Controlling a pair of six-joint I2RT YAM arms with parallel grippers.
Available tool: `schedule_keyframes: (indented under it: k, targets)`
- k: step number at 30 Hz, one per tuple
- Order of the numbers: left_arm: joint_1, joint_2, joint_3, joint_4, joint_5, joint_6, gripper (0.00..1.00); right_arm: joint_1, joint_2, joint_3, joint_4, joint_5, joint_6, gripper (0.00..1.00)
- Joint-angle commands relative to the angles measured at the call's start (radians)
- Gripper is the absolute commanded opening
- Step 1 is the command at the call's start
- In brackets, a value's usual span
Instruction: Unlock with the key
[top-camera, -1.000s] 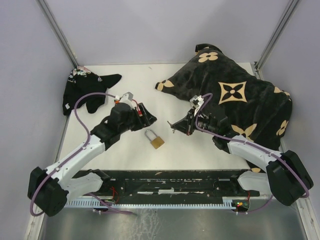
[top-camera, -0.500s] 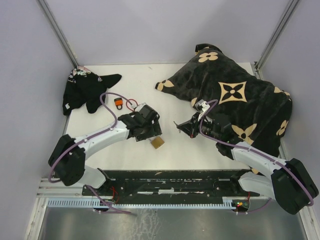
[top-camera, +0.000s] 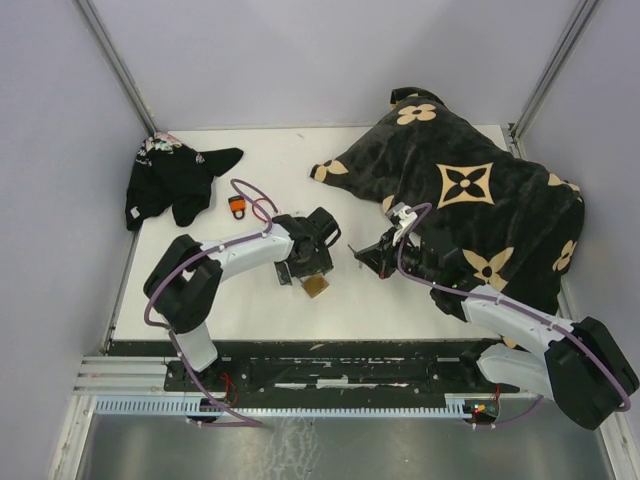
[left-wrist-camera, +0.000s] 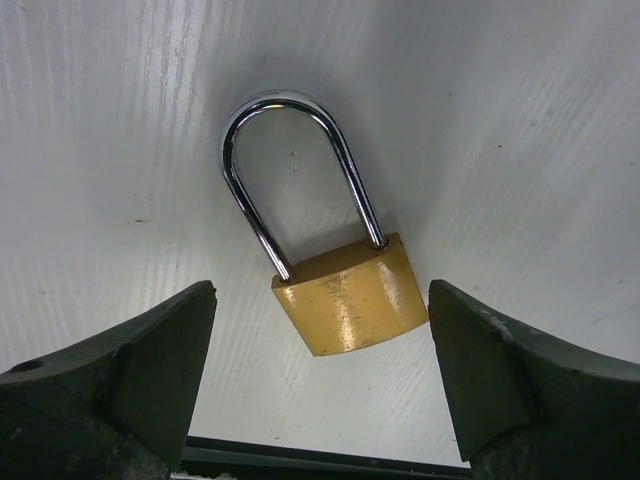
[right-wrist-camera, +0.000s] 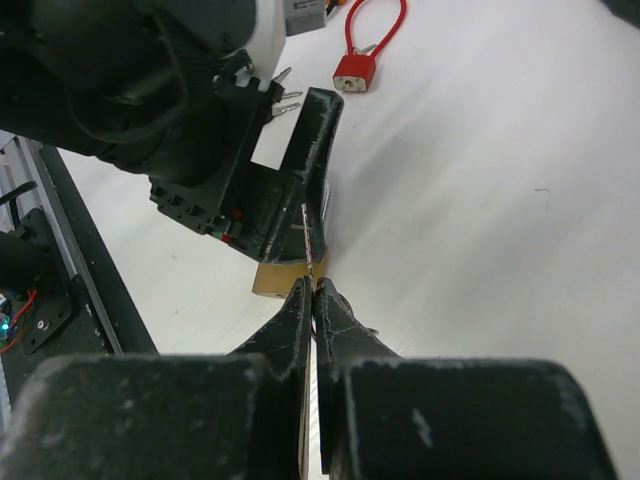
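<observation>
A brass padlock (left-wrist-camera: 348, 298) with a closed silver shackle lies flat on the white table. My left gripper (left-wrist-camera: 320, 375) is open right above it, a finger on each side of the brass body, not touching. In the top view the left gripper (top-camera: 305, 262) covers only the shackle end of the padlock (top-camera: 317, 287). My right gripper (right-wrist-camera: 313, 290) is shut on a thin key (right-wrist-camera: 309, 245) whose blade points toward the padlock (right-wrist-camera: 275, 280). In the top view the right gripper (top-camera: 362, 253) sits just right of the left one.
A small red padlock with a red cable shackle (top-camera: 238, 205) lies behind the left arm and also shows in the right wrist view (right-wrist-camera: 355, 68). A black patterned cloth (top-camera: 170, 180) is at the back left. A large black and tan bag (top-camera: 470, 190) fills the right side.
My left arm has swung right and forward, bringing its open gripper down over the brass padlock. My right gripper with the key has shifted slightly right.
</observation>
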Motion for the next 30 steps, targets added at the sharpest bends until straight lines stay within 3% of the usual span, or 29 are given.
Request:
schedule_keyframes:
  k: [1,9,22,30]
  targets:
    - [-0.004,0.048,0.049,-0.019,-0.001,-0.086,0.93,0.017,-0.033,0.011,0.014,0.032,-0.037,0.02]
    - [-0.004,0.082,0.029,0.018,0.037,-0.167,0.90,0.031,-0.038,0.013,0.001,0.044,-0.049,0.02]
    - [-0.003,0.125,-0.033,0.055,0.078,-0.210,0.68,0.041,-0.039,0.018,-0.013,0.056,-0.063,0.02]
    - [-0.002,0.155,-0.034,0.036,0.045,-0.191,0.62,0.051,-0.042,0.023,-0.027,0.059,-0.073,0.02]
